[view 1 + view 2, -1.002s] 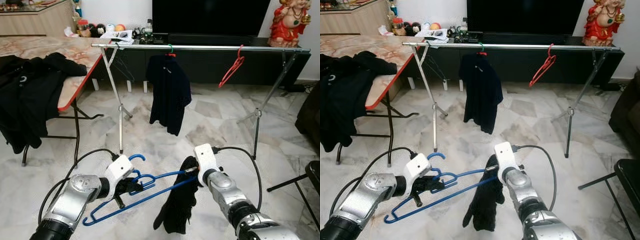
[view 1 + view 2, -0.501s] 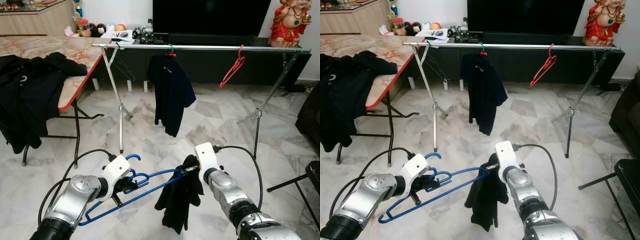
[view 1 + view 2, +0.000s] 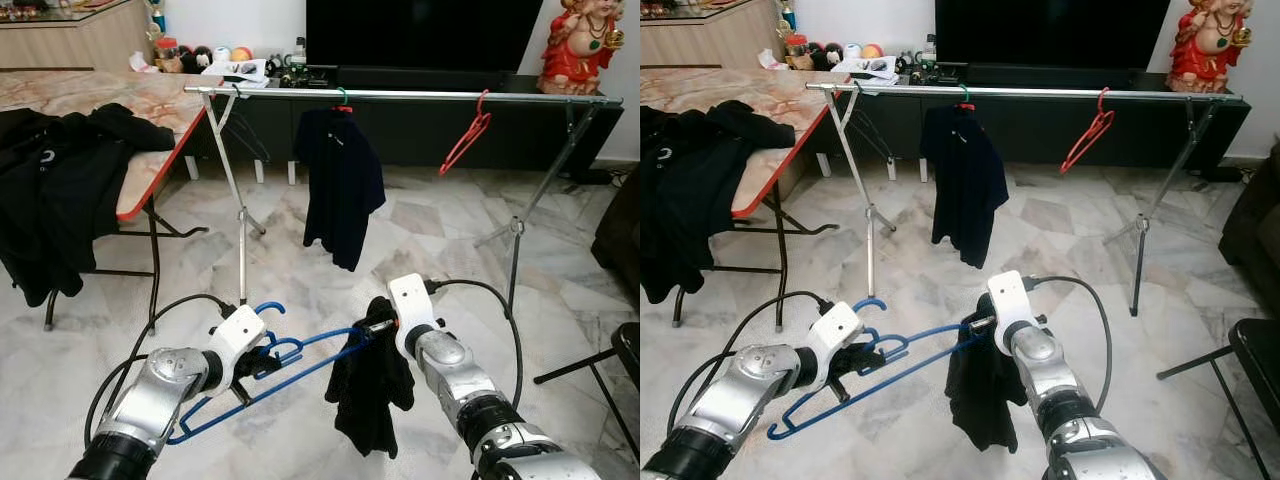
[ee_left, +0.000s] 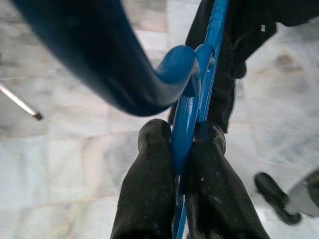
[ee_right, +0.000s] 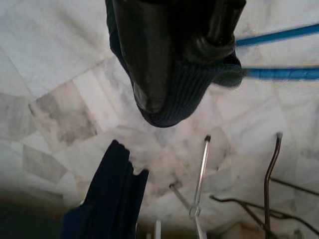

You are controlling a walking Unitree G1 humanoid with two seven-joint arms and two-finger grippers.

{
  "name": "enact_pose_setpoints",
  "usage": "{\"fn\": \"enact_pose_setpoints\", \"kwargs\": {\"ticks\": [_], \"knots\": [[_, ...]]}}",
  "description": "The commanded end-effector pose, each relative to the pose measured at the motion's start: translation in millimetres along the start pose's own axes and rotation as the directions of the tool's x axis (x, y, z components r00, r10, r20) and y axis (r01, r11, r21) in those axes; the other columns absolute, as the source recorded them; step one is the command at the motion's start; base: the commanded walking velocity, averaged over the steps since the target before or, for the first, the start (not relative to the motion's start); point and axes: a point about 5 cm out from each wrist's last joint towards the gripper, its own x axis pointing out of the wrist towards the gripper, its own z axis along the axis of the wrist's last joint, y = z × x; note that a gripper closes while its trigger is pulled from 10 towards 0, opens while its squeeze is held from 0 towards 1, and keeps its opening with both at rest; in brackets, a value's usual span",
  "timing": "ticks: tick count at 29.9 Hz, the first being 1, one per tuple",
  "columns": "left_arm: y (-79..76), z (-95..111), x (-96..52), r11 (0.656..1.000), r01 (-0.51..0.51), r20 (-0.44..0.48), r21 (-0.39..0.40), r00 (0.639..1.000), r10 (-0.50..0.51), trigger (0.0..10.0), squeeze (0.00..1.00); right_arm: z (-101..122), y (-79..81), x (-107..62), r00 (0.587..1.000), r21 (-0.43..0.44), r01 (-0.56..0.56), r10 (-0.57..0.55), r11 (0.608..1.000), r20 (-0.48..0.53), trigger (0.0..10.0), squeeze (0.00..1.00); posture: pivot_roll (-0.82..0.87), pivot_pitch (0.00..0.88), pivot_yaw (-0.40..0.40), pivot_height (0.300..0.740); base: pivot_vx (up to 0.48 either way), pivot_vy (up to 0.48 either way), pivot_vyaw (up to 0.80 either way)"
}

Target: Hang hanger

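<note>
A blue hanger point(image 3: 300, 362) is held low over the marble floor between both arms. My left gripper point(image 3: 262, 362) is shut on it just below the hook, and its fingers point(image 4: 149, 189) pinch the blue bar point(image 4: 187, 119). A black garment point(image 3: 370, 395) drapes from the hanger's other end. My right gripper point(image 3: 372, 330) is shut on that cloth, with its fingers point(image 5: 149, 55) wrapped in dark knit fabric point(image 5: 174, 99). Ahead stands the clothes rack's metal rail point(image 3: 400, 96).
On the rail hang a dark shirt point(image 3: 342, 185) and a bare red hanger point(image 3: 465, 135). A table point(image 3: 150, 100) with black clothes point(image 3: 50, 190) stands to the left. A chair point(image 3: 620, 350) is at the right, and a TV cabinet is behind the rack.
Both grippers have shifted a little with the hanger. The black garment has swung and now hangs straighter under the right gripper. The dark shirt on the rail sways.
</note>
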Motion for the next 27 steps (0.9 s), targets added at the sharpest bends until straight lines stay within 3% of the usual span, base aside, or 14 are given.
{"fn": "enact_pose_setpoints", "kwargs": {"ticks": [1,5,8,14,19,23,27], "knots": [[9.2,5,-1.2,0.998,-0.060,0.025,-0.004,0.998,0.060,10.0,0.00,5,0.2,0.1,1.000,0.021,0.013,-0.014,1.000,0.022,10.0,0.00,0.11,0.027,-0.012,0.740,0.000,0.000,0.00],[8.1,7,-0.7,0.999,-0.050,0.043,-0.008,0.998,0.050,10.0,0.00,3,1.2,-0.3,1.000,0.025,0.021,-0.022,0.999,0.017,10.0,0.00,0.11,0.027,-0.012,0.740,0.000,0.000,0.00],[3.5,8,-1.3,1.000,-0.009,0.048,-0.010,0.999,0.010,10.0,0.00,3,3.5,-0.5,1.000,-0.076,-0.007,0.008,0.997,0.016,10.0,0.00,0.11,0.025,-0.013,0.740,0.000,0.000,0.00],[-7.7,10,-5.9,0.991,0.134,0.068,-0.028,0.989,-0.132,10.0,0.00,9,4.7,0.4,0.999,-0.065,-0.024,0.026,0.998,0.034,10.0,0.00,0.11,0.025,-0.013,0.740,0.000,0.000,0.00],[-8.3,13,-9.2,0.985,0.168,0.097,-0.039,0.982,-0.164,10.0,0.00,15,2.9,1.2,0.999,-0.065,-0.019,0.021,0.998,0.043,10.0,0.00,0.11,0.023,-0.013,0.740,0.000,0.000,0.00],[-7.0,13,-10.3,0.986,0.163,0.107,-0.047,0.982,-0.157,10.0,0.00,19,2.3,1.4,0.998,-0.069,-0.017,0.021,0.997,0.051,10.0,0.00,0.11,0.023,-0.013,0.740,0.000,0.000,0.00],[-0.2,11,-5.8,0.996,0.072,0.078,-0.051,0.995,-0.068,10.0,0.00,24,11.0,1.7,0.995,-0.056,-0.063,0.067,0.996,0.072,10.0,0.00,0.11,0.025,-0.013,0.740,0.000,0.000,0.00]]}}
